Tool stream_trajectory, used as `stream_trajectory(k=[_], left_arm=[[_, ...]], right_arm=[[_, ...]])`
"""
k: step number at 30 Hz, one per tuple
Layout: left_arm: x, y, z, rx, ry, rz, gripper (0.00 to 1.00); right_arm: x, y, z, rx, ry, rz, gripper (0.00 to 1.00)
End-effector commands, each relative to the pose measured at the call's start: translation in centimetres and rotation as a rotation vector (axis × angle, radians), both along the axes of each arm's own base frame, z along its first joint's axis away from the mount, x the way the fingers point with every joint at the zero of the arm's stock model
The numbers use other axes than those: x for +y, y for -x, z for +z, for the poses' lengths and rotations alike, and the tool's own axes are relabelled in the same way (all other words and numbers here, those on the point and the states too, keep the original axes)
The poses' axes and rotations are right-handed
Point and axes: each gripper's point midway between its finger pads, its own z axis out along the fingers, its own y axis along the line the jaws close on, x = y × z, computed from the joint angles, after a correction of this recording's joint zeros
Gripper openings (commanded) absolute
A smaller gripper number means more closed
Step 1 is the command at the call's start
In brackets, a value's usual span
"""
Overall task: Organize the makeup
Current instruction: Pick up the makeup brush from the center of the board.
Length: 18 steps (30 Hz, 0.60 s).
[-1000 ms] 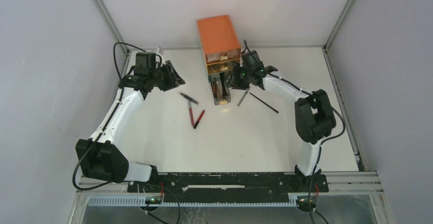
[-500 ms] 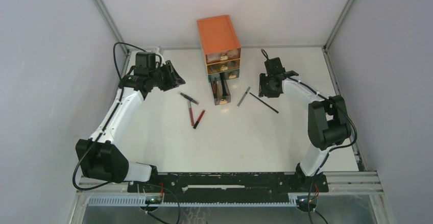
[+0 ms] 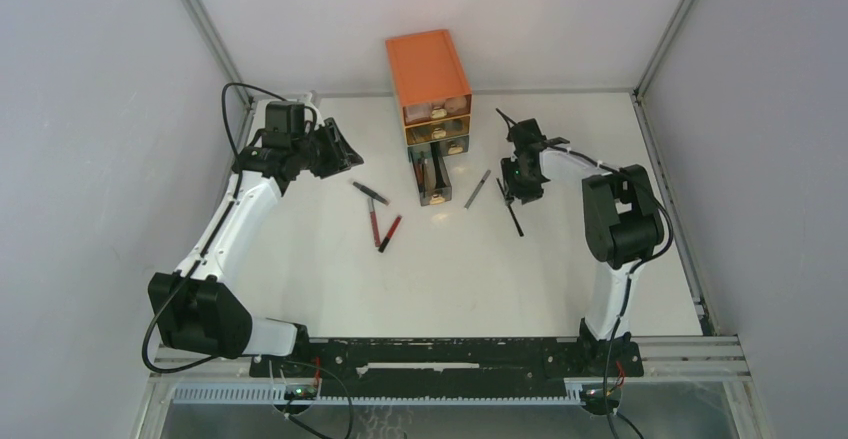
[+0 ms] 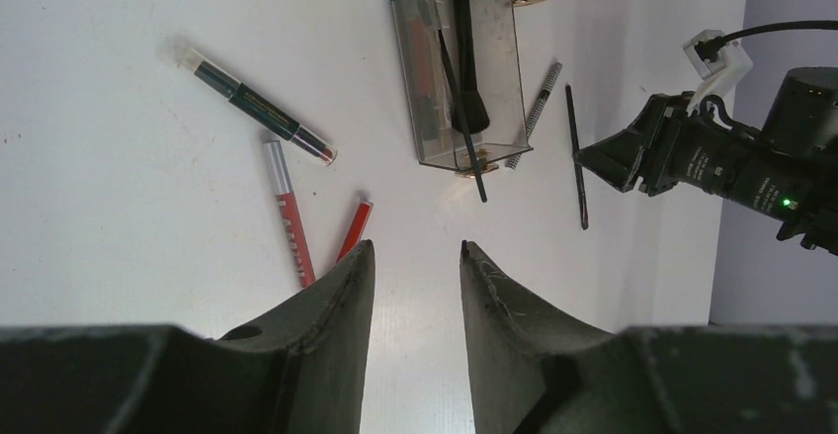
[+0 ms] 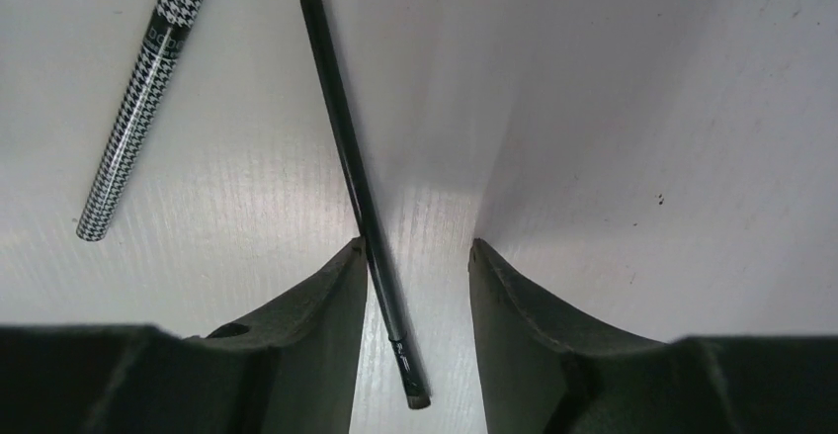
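**A:** What does the white table (image 3: 470, 279) inside the grey-walled booth carry, starting from the near side?

**B:** Nearest lie a short red pencil (image 4: 354, 228) and a red-and-silver pencil (image 4: 289, 221), close together but not touching. Off to their right lies a thin black brush (image 5: 346, 137), flat on the table.

**A:** Where is the right tool (image 5: 415, 243)?

**B:** It stands directly over that brush, released. Its fingers are spread, and the handle runs between them, nearer one finger than the other. Nothing is grasped.

**A:** And beyond that?

**B:** A houndstooth-patterned stick (image 5: 148, 98) lies just beside the brush, apart from it. Farther left rests a dark pencil (image 4: 259, 108) with a clear cap.

**A:** The drawer?

**B:** The clear drawer (image 4: 504, 68) stands pulled out from the bottom of the orange chest (image 3: 427, 64). It holds a black brush (image 4: 472, 108) and something red.

**A:** The left tool (image 4: 415, 246)?

**B:** It is also released and empty, hanging over the far left of the table, well apart from the pencils.
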Motion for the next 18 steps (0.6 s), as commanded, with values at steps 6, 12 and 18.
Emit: stream_trajectory(k=[6, 12, 18], left_arm=[[0.1, 0.1, 0.6, -0.045, 0.003, -0.018, 0.42], [0.1, 0.0, 0.7, -0.048, 0.000, -0.016, 0.42], [0.1, 0.0, 0.9, -0.055, -0.002, -0.016, 0.42]], right_arm=[[0.3, 0.8, -0.1, 0.048, -0.056, 0.003, 0.29], [1.3, 1.3, 1.2, 0.036, -0.113, -0.025, 0.00], [3.7, 0.7, 6.0, -0.058, -0.265, 0.000, 0.00]])
